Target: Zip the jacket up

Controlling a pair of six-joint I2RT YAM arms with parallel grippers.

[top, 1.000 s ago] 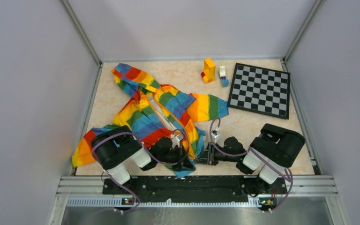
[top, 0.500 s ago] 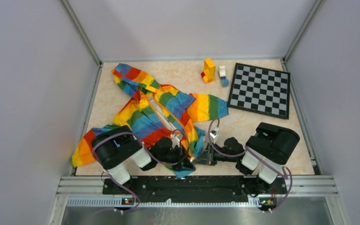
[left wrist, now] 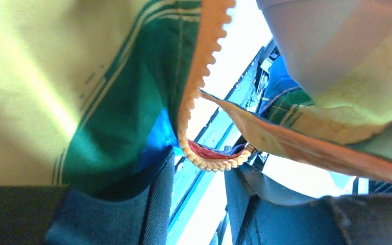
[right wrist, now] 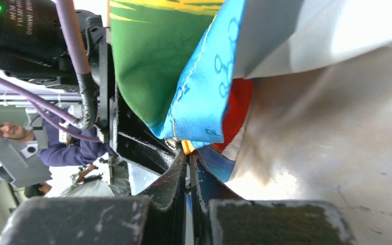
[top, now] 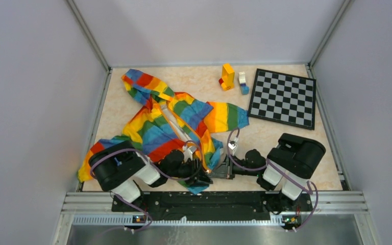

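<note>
The rainbow-striped jacket (top: 166, 125) lies spread on the table with its hood at the far left and its front open. Its lower hem is bunched at the near edge, where both grippers meet. My left gripper (top: 200, 177) (left wrist: 201, 176) is open. A curl of orange zipper teeth (left wrist: 214, 163) hangs just past its fingertips, and green and yellow fabric drapes over the left finger (left wrist: 132, 204). My right gripper (top: 220, 168) (right wrist: 188, 155) is shut on the jacket's bottom corner, beside the orange zipper end (right wrist: 186, 147).
A black and white checkerboard (top: 283, 98) lies at the far right. A yellow block stack (top: 227, 76) and a small white and blue block (top: 243, 82) stand at the back. The metal rail (top: 306, 196) runs along the near edge behind the grippers.
My left gripper has opened and that arm has swung a little left. My right gripper has shut on the jacket's bottom corner and edged left.
</note>
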